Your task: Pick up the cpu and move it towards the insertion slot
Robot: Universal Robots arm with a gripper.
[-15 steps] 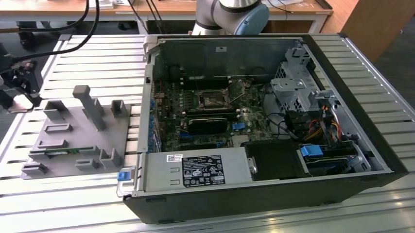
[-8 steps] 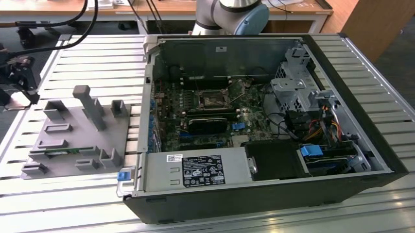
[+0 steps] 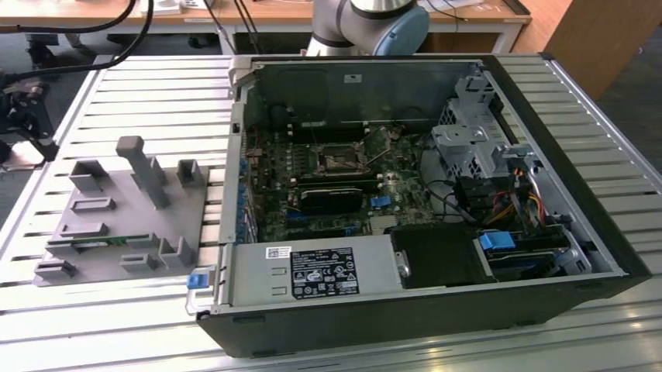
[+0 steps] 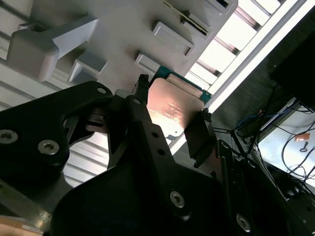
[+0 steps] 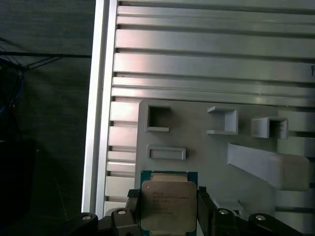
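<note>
Grips the cpu [image 5: 169, 206] in closed jaws over the grey tray [image 5: 202, 152]. Seems mid-pickup, with the slot [image 3: 339, 160] well apart and a level hold needed.

Lab, robot arm [image 3: 373, 19], open PC case [image 3: 414, 194]

The robot arm [image 3: 336, 27], silver-grey with a pale blue joint cap [image 3: 401, 25]; its gripper [image 4: 173, 101] is matt black, built of angular plates fastened by round silvery screws [image 4: 48, 146].
</note>
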